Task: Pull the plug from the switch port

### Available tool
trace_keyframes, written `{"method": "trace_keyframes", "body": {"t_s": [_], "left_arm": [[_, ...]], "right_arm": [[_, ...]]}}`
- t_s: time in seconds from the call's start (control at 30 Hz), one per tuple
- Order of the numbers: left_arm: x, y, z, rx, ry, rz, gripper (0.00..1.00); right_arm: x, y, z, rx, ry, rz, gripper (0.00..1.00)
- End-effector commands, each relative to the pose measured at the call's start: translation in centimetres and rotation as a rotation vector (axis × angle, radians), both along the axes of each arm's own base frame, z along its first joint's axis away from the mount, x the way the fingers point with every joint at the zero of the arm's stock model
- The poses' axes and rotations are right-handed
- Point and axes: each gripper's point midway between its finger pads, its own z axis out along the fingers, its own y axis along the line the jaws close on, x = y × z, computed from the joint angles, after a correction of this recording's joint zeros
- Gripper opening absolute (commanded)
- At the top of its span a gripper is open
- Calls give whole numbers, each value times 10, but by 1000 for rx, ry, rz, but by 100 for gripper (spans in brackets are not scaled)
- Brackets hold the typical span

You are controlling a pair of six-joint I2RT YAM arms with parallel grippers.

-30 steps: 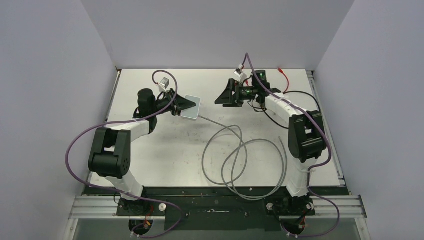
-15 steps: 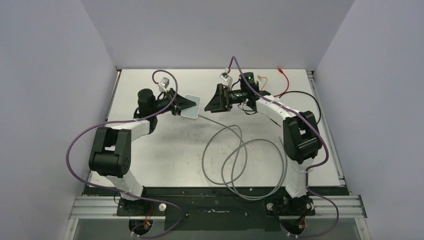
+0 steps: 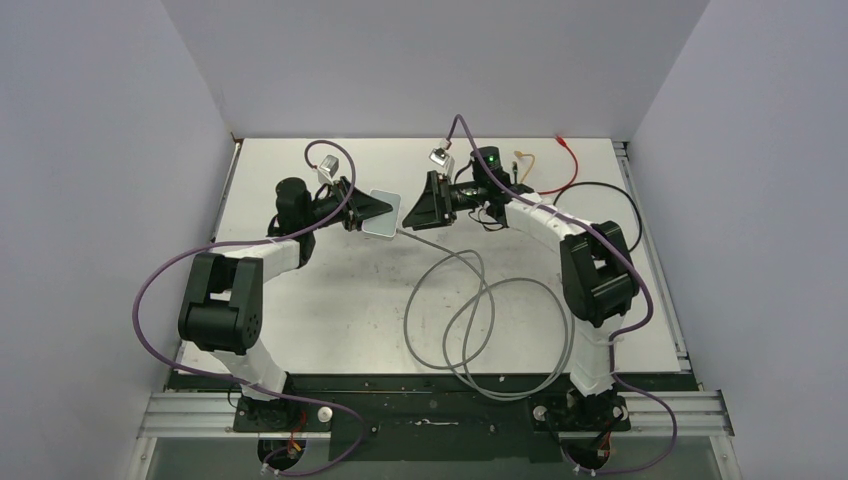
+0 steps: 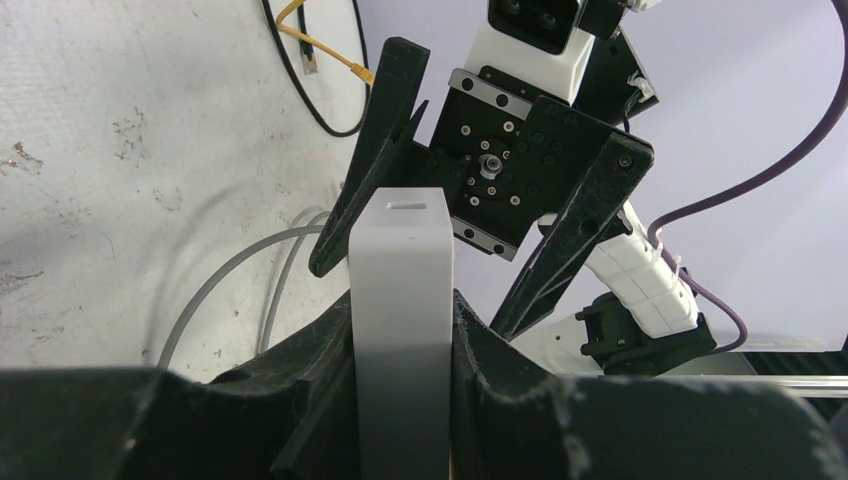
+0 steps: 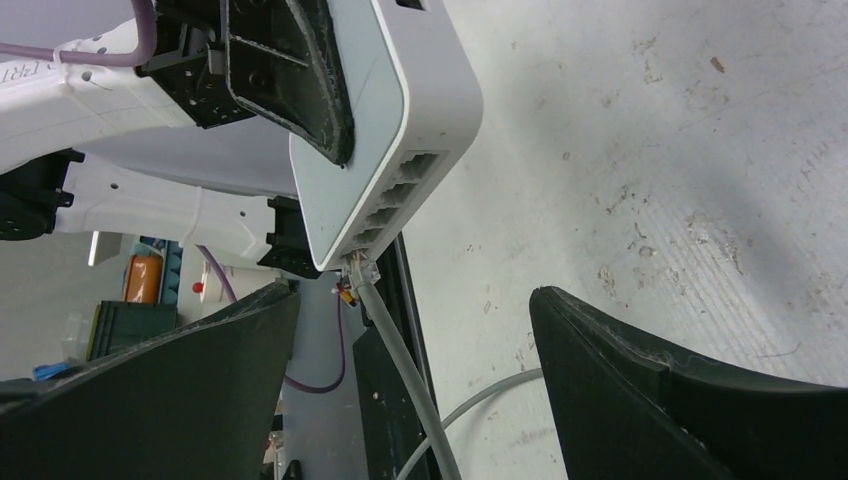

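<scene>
The switch (image 3: 384, 213), a flat light-grey box, is held off the table with its broad face up, and my left gripper (image 3: 374, 210) is shut on it. In the left wrist view the switch (image 4: 400, 260) is between the two black jaws of the left gripper (image 4: 402, 312). The right wrist view shows its row of sockets (image 5: 395, 200), with the clear plug (image 5: 357, 268) seated in the end socket and the grey cable (image 5: 405, 375) running down from it. My right gripper (image 5: 415, 300) is open, its fingers either side of the cable just short of the plug; from above the right gripper (image 3: 415, 205) faces the switch's socket edge.
The grey cable (image 3: 480, 320) lies in loose loops across the middle of the table. Yellow (image 3: 524, 158), red (image 3: 566, 150) and black (image 3: 592, 192) cables lie at the back right. Side walls close in the table on both sides.
My right gripper has moved left across the back of the table, up to the switch's socket edge, still open. The left gripper and the switch have stayed put.
</scene>
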Motion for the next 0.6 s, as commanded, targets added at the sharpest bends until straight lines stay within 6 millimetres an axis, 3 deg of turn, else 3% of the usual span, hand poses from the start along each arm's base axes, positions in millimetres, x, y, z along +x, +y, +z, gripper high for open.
{"method": "trace_keyframes", "body": {"t_s": [0.0, 0.3, 0.57], "left_arm": [[4, -2, 23, -22, -95, -12, 0], [6, -1, 28, -15, -103, 3, 0], [7, -1, 33, -16, -113, 1, 0]], "right_arm": [[-5, 8, 23, 65, -80, 54, 87], [-8, 14, 37, 87, -87, 63, 81], [-13, 22, 37, 89, -66, 84, 68]]}}
